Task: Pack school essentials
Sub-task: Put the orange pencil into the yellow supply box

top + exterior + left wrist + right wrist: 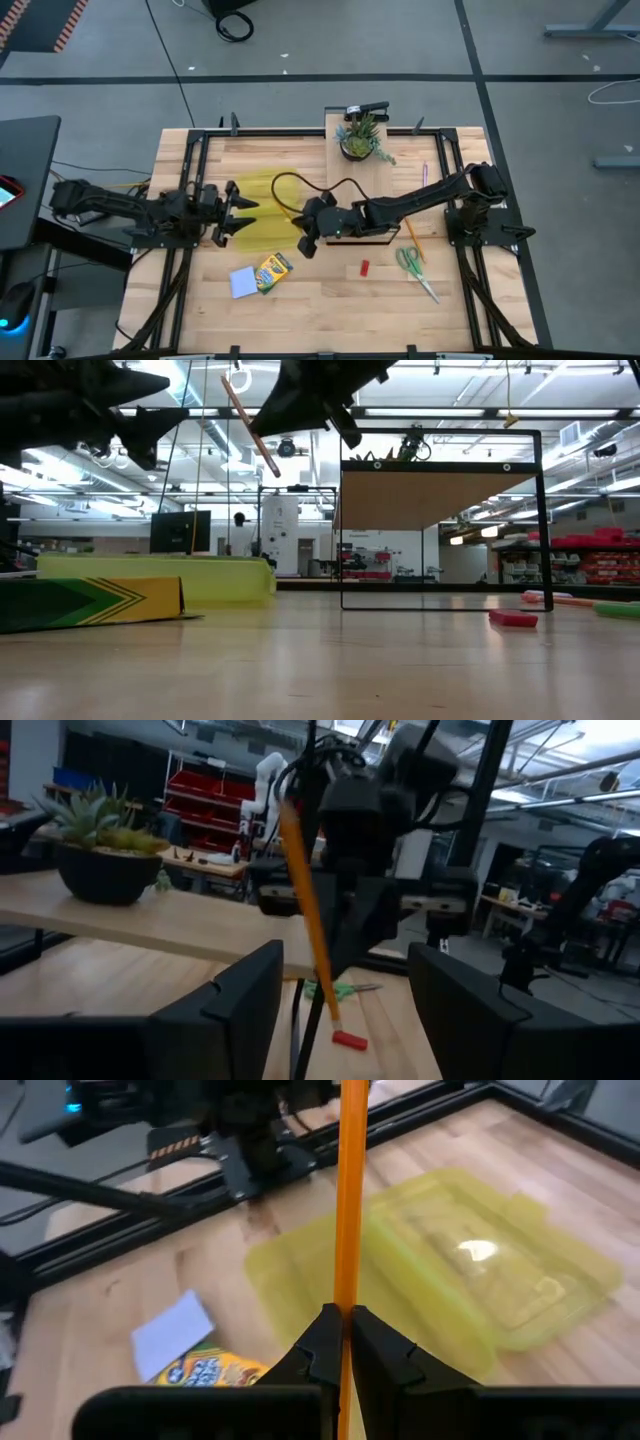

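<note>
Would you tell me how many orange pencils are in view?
2. One pencil is clamped in the right gripper; the other lies beside the scissors. None looks hidden.

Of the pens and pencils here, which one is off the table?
The orange pencil, pinched in the right gripper above the yellow case. The purple pen lies on the table.

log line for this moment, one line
right gripper: shut on orange pencil, above yellow case | left gripper: open, empty, at case edge
</note>
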Controlling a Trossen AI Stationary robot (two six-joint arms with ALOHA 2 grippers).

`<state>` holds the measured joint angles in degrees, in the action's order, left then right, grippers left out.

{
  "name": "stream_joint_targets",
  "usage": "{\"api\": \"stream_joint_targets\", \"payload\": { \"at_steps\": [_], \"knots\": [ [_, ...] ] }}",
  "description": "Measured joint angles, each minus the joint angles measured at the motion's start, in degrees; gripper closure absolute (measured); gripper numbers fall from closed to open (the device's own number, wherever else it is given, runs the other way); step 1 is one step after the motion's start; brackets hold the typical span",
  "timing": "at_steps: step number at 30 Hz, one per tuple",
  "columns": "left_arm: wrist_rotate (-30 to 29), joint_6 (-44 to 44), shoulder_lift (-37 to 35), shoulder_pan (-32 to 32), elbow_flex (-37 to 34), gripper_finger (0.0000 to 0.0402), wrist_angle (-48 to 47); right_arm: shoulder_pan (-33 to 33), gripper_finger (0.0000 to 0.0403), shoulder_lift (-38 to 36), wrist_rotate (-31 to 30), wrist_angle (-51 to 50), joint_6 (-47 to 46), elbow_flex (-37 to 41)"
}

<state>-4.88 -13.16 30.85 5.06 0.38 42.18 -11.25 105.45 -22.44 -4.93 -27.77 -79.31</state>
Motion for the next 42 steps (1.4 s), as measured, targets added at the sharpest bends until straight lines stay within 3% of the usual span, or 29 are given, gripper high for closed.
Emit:
{"api": "stream_joint_targets", "payload": {
  "at_steps": [12, 22, 32, 42],
  "knots": [
    [-0.91, -1.35, 11.70, 0.00, 0.03, 0.0178, 14.82, 1.63, 0.0377, -0.09, 1.99, -4.17, 5.18, -4.33],
    [-1.57, 0.68, 17.92, -1.50, 5.41, 0.0175, 15.60, 4.84, 0.0377, -0.04, 5.81, -8.56, 11.40, -9.44],
    [-1.53, -0.88, 18.91, -5.19, 6.36, 0.0173, 16.91, 6.78, 0.0377, -0.07, 8.20, -8.81, 14.43, -9.73],
    [-1.44, 1.27, 26.96, -5.64, 8.66, 0.0174, 24.35, 6.78, 0.0377, -0.07, 8.20, -7.98, 15.64, -9.73]
  ]
}}
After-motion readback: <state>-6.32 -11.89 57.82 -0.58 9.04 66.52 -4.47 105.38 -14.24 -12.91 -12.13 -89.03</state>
